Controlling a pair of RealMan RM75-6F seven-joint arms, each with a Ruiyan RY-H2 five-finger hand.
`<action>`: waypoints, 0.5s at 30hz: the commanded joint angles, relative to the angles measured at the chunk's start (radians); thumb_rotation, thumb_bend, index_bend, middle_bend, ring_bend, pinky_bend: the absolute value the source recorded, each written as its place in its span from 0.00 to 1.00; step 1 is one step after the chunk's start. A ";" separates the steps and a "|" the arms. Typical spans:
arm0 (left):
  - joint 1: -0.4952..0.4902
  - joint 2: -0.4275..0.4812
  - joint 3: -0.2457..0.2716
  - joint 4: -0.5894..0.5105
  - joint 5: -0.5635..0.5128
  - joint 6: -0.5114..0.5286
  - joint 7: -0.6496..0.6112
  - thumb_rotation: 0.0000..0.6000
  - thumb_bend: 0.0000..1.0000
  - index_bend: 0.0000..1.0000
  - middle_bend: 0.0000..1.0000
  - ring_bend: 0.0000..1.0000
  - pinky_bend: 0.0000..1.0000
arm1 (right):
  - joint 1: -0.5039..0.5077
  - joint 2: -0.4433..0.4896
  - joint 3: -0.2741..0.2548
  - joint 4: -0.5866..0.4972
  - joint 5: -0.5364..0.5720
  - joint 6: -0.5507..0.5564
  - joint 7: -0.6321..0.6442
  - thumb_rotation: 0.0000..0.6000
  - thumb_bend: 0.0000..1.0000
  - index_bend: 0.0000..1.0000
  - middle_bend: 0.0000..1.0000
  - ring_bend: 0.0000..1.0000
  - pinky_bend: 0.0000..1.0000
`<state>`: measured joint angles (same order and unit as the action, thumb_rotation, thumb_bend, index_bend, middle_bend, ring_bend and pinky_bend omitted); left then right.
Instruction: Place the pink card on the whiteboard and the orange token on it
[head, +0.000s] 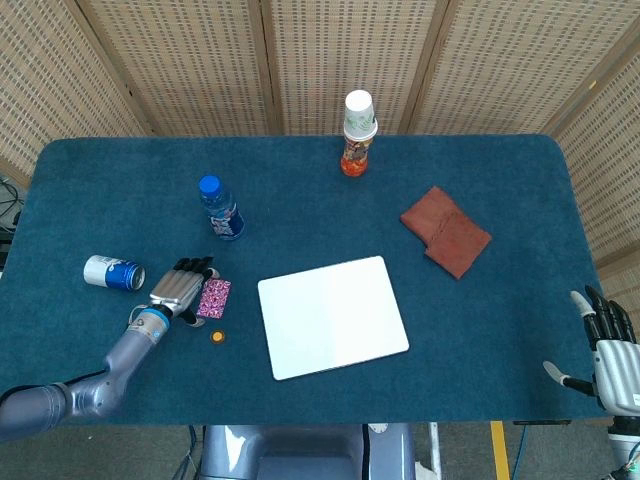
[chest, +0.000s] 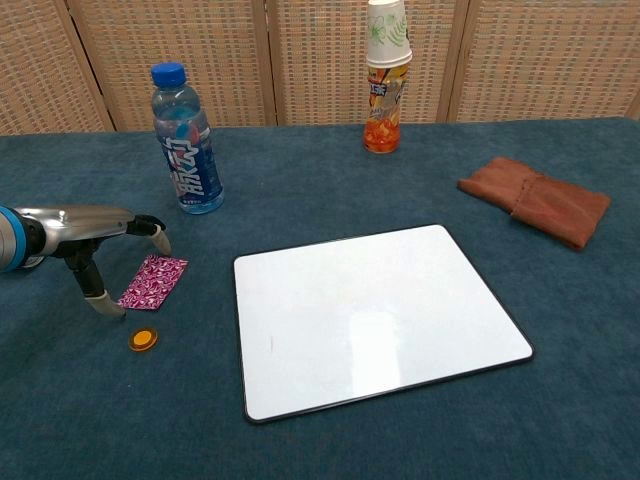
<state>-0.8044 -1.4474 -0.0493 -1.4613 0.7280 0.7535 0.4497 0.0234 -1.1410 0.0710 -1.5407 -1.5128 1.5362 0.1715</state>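
The pink patterned card (head: 213, 297) (chest: 153, 281) lies flat on the blue cloth, left of the whiteboard (head: 332, 316) (chest: 375, 315). A small orange token (head: 217, 337) (chest: 143, 339) lies just in front of the card. My left hand (head: 178, 289) (chest: 95, 238) hovers low at the card's left edge, fingers spread and holding nothing; its thumb tip reaches down close to the card's near left corner. My right hand (head: 608, 345) stays at the table's near right corner, open and empty, seen only in the head view.
A blue water bottle (head: 221, 209) (chest: 187, 142) stands behind the card. A blue can (head: 112, 272) lies left of my left hand. An orange drink bottle with a paper cup on top (head: 357, 135) (chest: 386, 78) stands at the back. A brown cloth (head: 446, 230) (chest: 535, 199) lies right of the whiteboard.
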 joint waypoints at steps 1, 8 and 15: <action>-0.004 -0.002 0.004 0.003 -0.007 0.001 0.001 1.00 0.17 0.20 0.00 0.00 0.00 | 0.000 0.000 0.000 0.000 0.000 -0.001 -0.001 1.00 0.05 0.00 0.00 0.00 0.00; -0.009 -0.024 0.016 0.028 -0.018 0.022 0.013 1.00 0.16 0.20 0.00 0.00 0.00 | 0.001 0.001 0.000 -0.002 0.001 -0.002 -0.001 1.00 0.05 0.00 0.00 0.00 0.00; -0.011 -0.036 0.020 0.037 -0.023 0.022 0.009 1.00 0.18 0.23 0.00 0.00 0.00 | 0.001 0.002 0.000 -0.003 0.002 -0.003 0.001 1.00 0.05 0.00 0.00 0.00 0.00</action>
<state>-0.8158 -1.4831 -0.0291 -1.4246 0.7050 0.7755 0.4589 0.0243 -1.1391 0.0707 -1.5442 -1.5113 1.5332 0.1727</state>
